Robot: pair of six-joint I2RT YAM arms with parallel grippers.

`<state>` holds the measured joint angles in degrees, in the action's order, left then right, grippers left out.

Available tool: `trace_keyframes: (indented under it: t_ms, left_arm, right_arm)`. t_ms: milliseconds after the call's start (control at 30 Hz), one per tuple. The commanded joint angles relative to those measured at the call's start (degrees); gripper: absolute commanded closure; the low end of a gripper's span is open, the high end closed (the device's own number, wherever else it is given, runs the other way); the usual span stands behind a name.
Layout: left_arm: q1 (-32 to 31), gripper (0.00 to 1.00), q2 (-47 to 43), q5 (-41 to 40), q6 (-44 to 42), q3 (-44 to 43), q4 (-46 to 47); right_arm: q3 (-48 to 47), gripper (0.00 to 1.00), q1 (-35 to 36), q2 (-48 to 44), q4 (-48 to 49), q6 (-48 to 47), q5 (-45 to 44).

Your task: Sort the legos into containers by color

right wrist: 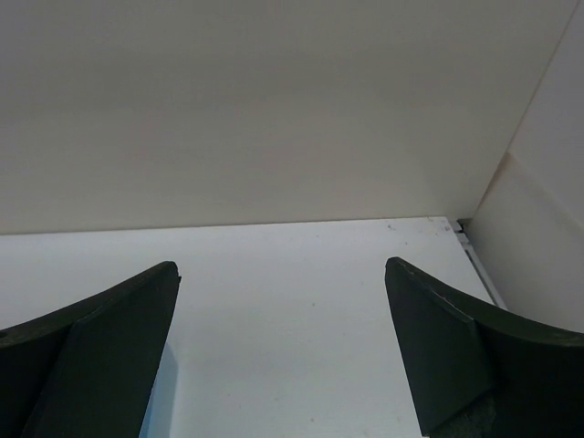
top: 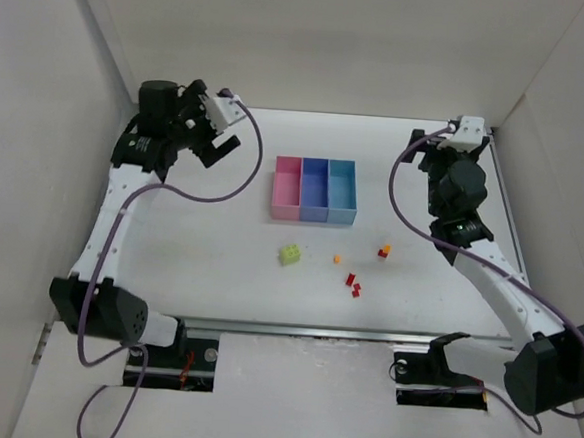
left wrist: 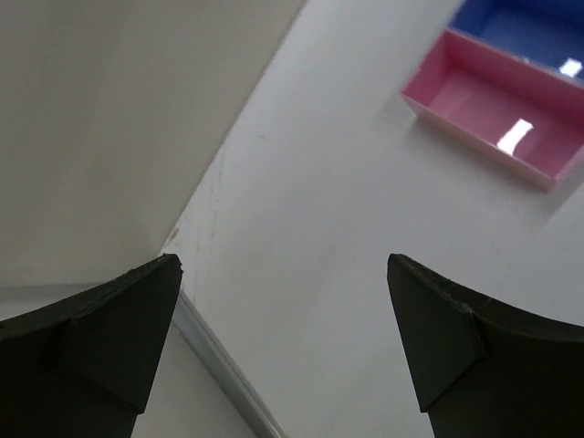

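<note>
Left tool (left wrist: 283,265) and right tool (right wrist: 281,265) are held wide, empty. Sorting is judged not begun; the lime-green lego (top: 291,254) must be reached next.

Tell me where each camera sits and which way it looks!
Top: above and behind, looking down on the table, bins and legos; left arm and right arm show.
Left wrist: on the left arm, looking along the table beside a wall toward the pink bin; its open jaws show below.
Right wrist: on the right arm, facing the back wall; its open jaws show below.
Shared: top and left wrist both see the pink bin.
</note>
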<state>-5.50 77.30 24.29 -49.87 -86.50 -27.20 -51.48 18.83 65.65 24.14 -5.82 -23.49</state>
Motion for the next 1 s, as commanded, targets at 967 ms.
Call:
trace_keyframes:
  t_ms: [967]
  left_arm:
    - [-35.9, 0.11, 15.9, -8.5, 17.1, 16.9, 2.7]
  right_arm:
    - [3.1, 0.0, 16.7, -21.6, -39.2, 29.9, 0.4]
